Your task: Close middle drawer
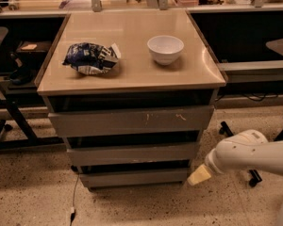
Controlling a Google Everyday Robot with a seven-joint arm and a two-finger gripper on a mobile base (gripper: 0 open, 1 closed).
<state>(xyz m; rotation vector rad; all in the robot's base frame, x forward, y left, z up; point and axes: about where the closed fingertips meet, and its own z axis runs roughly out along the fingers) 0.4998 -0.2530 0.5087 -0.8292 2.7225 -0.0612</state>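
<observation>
Middle drawer [132, 153]: long axis horizontal, left to right; flat front faces camera. Gripper [199, 175] low, beside cabinet [132, 76] lower right corner; its state cannot be told.

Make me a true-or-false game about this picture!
1. A white bowl sits on the cabinet top. True.
2. The blue bag lies inside the bowl. False: it lies on the cabinet top, left of the bowl and apart from it.
3. The gripper is down low, by the right end of the bottom drawer. True.
4. The middle drawer has orange scratches. False: its front is plain; the scratches are on the top drawer.
</observation>
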